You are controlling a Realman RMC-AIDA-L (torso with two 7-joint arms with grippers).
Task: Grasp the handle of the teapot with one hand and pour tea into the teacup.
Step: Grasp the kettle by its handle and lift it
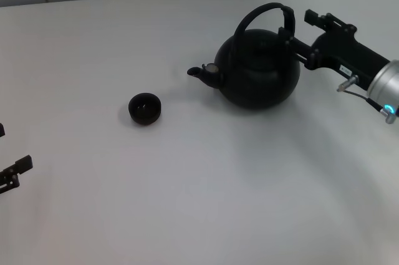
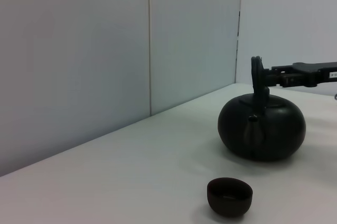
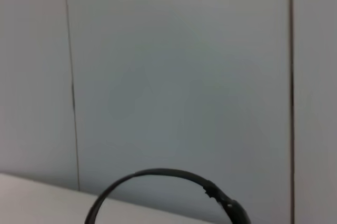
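The matte-black teapot (image 1: 259,68) stands upright on the white table, spout pointing to the left, towards the teacup. Its arched handle (image 1: 265,9) stands up over the lid, with the thicker sleeve on the side by my right gripper. My right gripper (image 1: 300,33) is open, its fingers on either side of the sleeve end of the handle without closing on it. The small dark teacup (image 1: 144,108) sits left of the spout. The left wrist view shows the teacup (image 2: 229,196), the teapot (image 2: 261,129), the handle (image 2: 257,74) and the right gripper (image 2: 276,76). The right wrist view shows only the handle's arc (image 3: 158,173). My left gripper (image 1: 11,153) is parked at the left edge.
The white table (image 1: 199,202) reaches back to a pale grey panelled wall (image 2: 105,50). Nothing else stands on it.
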